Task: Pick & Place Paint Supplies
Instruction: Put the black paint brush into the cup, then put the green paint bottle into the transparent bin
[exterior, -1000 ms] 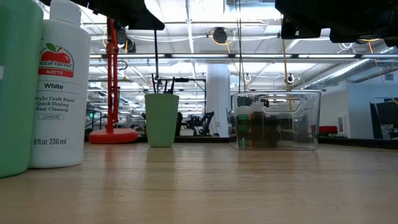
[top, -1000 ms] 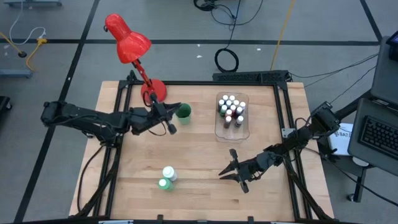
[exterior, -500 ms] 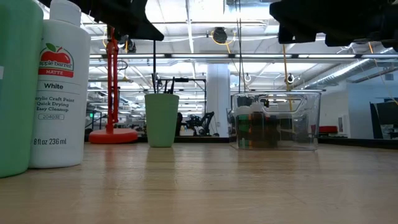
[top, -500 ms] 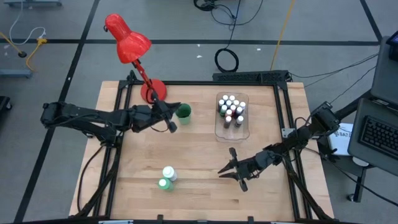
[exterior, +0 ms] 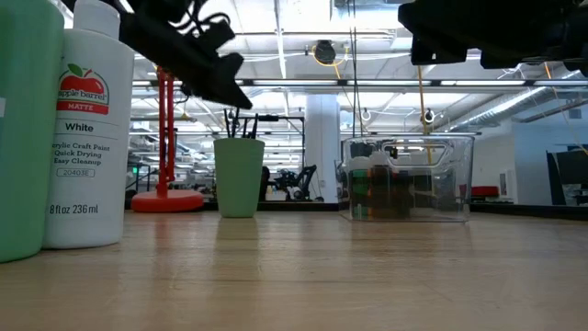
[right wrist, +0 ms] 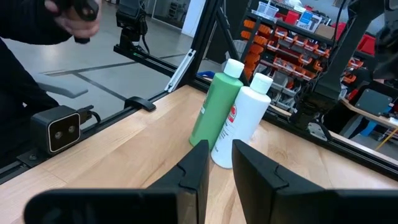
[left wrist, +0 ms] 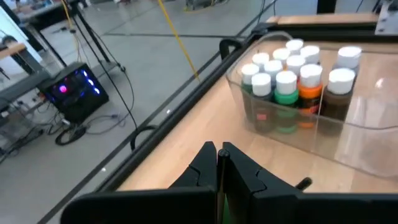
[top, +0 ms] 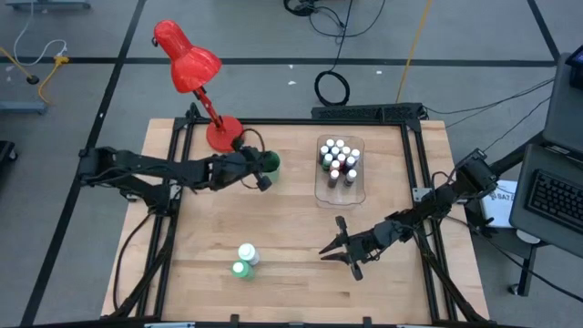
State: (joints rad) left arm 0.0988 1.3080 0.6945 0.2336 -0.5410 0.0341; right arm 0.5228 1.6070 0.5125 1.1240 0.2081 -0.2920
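Dark and pressed together, the fingers of your left gripper (top: 264,181) show a thin brush handle between them, and they hang over the rim of the green cup (top: 269,164), where brushes (exterior: 241,124) stand upright; I cannot count them exactly. If you mean to drop a brush in, keep it vertical over the mouth and let go low, so it does not tip the cup. Your right gripper (top: 339,251) waits over bare wood near the front, its fingers a little apart and empty, aimed at the two big bottles: one green (right wrist: 215,107) and one white (right wrist: 244,121), touching side by side at the front left. Approach them level and take one at a time, or the neighbour may topple. The clear tray (top: 356,191) holds about a dozen small capped bottles (top: 339,160).
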